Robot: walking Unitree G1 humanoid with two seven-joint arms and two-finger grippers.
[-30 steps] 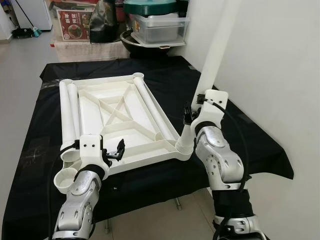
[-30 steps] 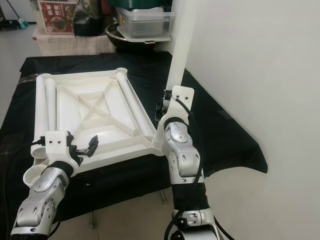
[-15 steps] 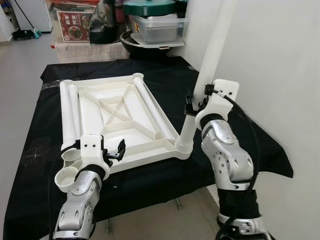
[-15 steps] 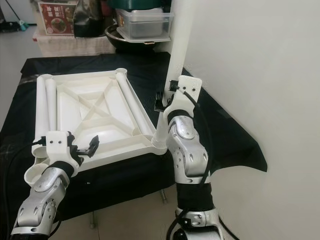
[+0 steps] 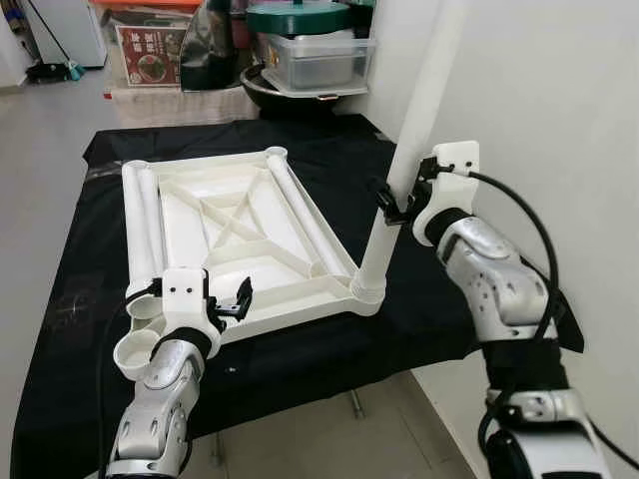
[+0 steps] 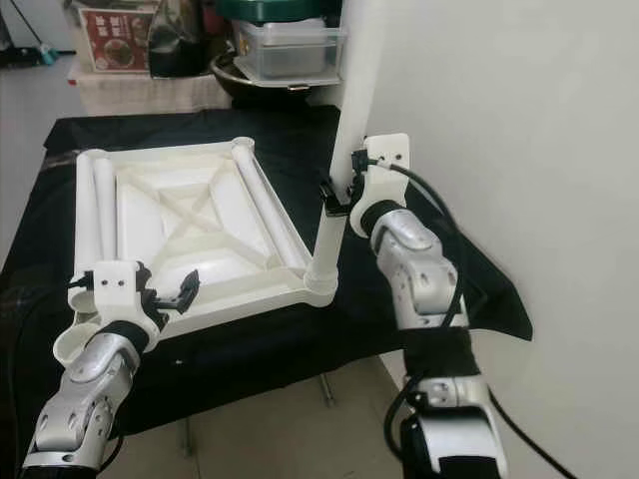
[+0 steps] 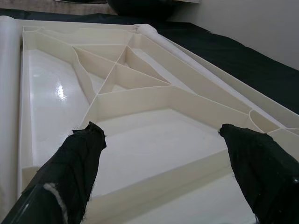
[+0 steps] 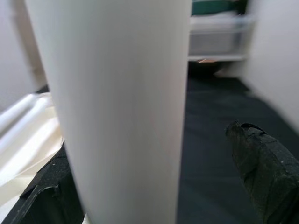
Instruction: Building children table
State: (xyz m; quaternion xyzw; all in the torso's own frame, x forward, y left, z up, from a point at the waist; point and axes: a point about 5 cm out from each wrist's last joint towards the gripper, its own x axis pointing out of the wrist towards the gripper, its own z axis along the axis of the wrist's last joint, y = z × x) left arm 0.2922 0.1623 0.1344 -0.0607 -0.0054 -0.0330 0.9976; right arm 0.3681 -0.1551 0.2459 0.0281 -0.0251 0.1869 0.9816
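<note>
At the left edge of the black-draped bench (image 5: 60, 299), two loose white legs (image 5: 140, 230) lie along the long side of the upturned tabletop (image 5: 235, 235), presumably parked there until their sockets are due. The tabletop lies ribs-up so that its corner sockets face upward to take the legs. The left gripper (image 5: 238, 296) hovers over the near rim with its fingers spread and nothing between them, probably ready to steady the panel. A third leg (image 5: 305, 222) lies along the right inner edge.

At the near right corner, an upright leg (image 5: 404, 150) stands in its socket (image 5: 366, 292), tilted slightly to the right. The right gripper (image 5: 392, 205) is at its lower part, likely to guide or press it home.

The left wrist view shows what the head views cannot: the gap between those fingers (image 7: 70, 172) is plainly wide, with the diagonal ribs beyond. The right wrist view shows the tube close between the black fingers (image 8: 261, 163); one looks clear of it, though the blur makes contact hard to judge, so I cannot tell whether they grip. Only the head views show the socket.
</note>
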